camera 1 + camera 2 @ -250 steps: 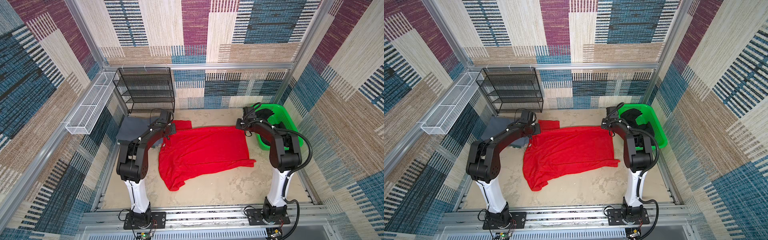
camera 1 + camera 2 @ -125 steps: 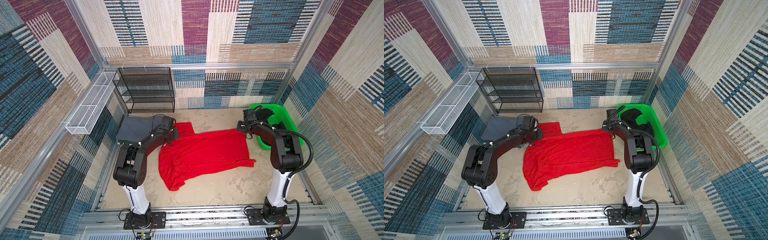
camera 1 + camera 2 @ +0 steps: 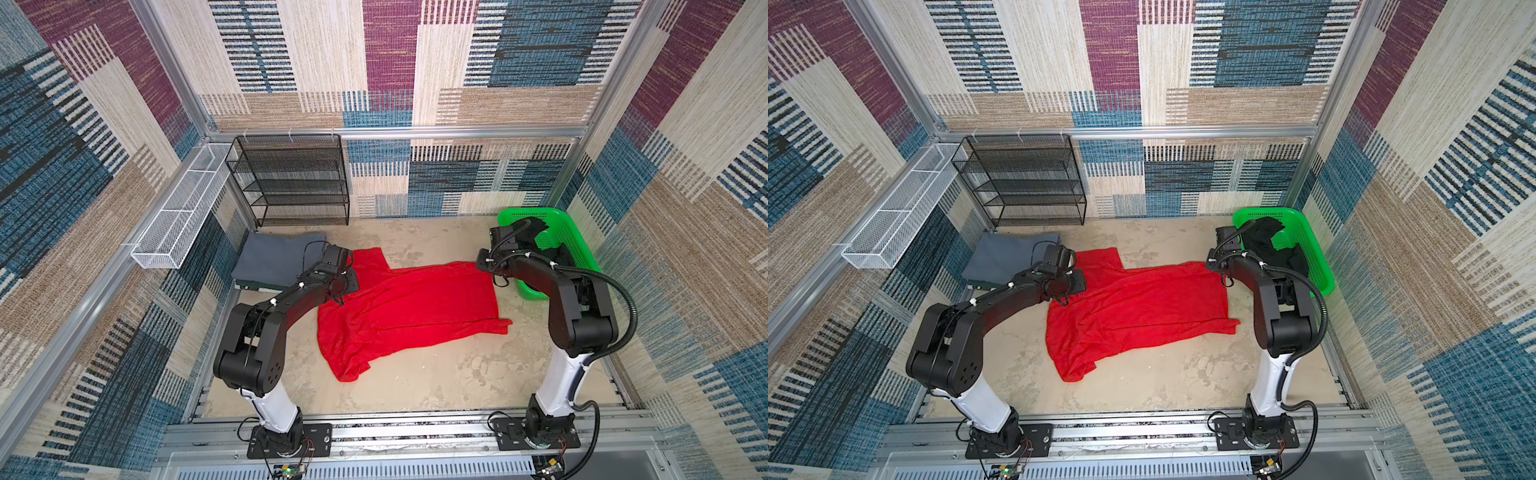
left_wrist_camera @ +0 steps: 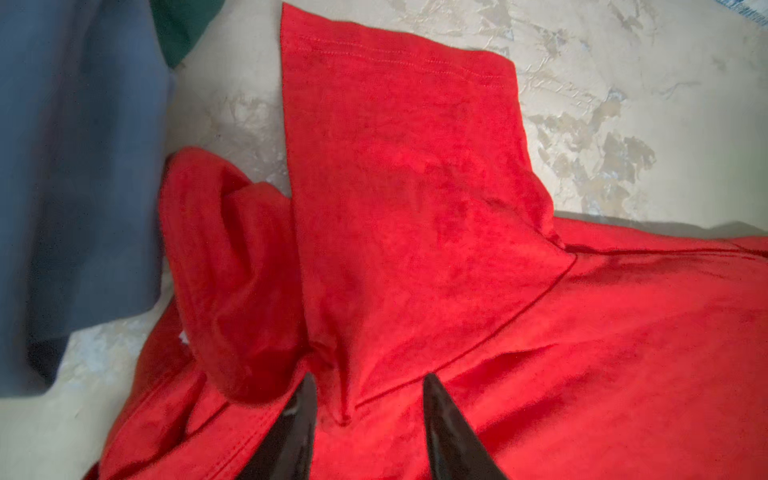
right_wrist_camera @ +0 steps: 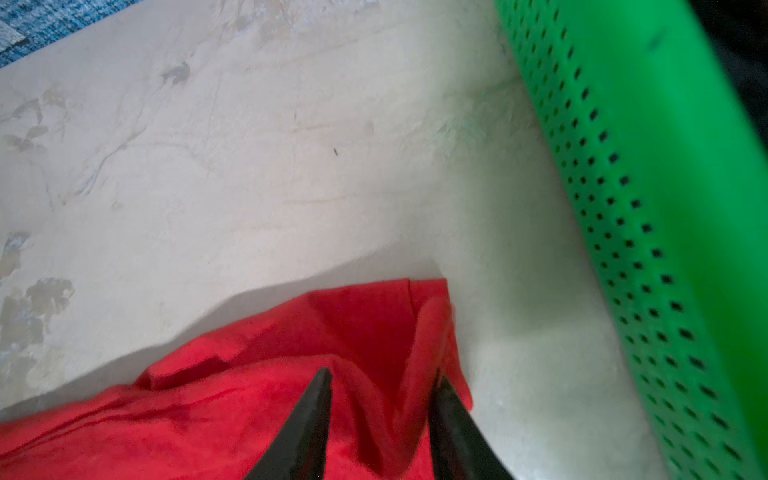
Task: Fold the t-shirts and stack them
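The red t-shirt (image 3: pixel 407 307) (image 3: pixel 1138 307) lies spread across the middle of the table, one sleeve (image 4: pixel 395 124) pointing to the back. My left gripper (image 4: pixel 370 378) (image 3: pixel 348 277) stands open over the shoulder seam by that sleeve, a loose ridge of red cloth between its fingers. At the shirt's far right corner (image 5: pixel 415 324), my right gripper (image 5: pixel 383 374) (image 3: pixel 482 262) is open too, with slack cloth between its fingers. The grey t-shirt (image 3: pixel 274 262) (image 4: pixel 75 166) lies folded at the back left. The black t-shirt (image 3: pixel 536 232) (image 3: pixel 1266 241) sits crumpled in the basket.
The green perforated basket (image 3: pixel 577 245) (image 5: pixel 644 166) stands at the back right, close to my right gripper. A black wire shelf (image 3: pixel 291 178) is against the back wall and a white wire tray (image 3: pixel 183 208) on the left wall. Something dark green (image 4: pixel 183 25) shows under the grey t-shirt.
Both grippers were shut on the red t-shirt's far edge and have opened. The edge has come down onto the table, and the sleeve now lies flat towards the back.
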Robot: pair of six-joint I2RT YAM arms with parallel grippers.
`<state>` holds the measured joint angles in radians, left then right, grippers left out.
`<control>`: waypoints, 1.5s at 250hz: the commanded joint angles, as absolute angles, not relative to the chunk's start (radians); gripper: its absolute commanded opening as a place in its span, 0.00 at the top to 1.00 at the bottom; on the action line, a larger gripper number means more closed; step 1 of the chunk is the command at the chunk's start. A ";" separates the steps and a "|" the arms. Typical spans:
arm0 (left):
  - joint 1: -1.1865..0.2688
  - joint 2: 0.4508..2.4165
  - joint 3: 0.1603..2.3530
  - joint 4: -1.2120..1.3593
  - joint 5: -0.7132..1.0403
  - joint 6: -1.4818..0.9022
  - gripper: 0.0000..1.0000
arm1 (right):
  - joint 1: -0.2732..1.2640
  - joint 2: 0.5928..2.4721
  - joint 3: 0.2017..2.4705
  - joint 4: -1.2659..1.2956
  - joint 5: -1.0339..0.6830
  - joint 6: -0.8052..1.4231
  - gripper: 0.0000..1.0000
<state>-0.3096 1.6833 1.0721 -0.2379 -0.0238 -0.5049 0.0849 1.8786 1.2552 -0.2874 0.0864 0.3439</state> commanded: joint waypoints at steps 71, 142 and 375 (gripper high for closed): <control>-0.311 1.580 1.039 -0.271 -0.005 -0.496 0.41 | 0.084 1.739 1.093 -0.259 0.053 0.409 0.62; -0.310 1.677 1.174 -0.298 0.010 -0.465 0.32 | 0.084 1.629 0.966 -0.246 0.004 0.459 0.27; -0.250 2.315 1.944 -0.551 -0.206 -0.242 0.21 | 0.084 1.519 0.869 -0.184 -0.067 0.474 0.01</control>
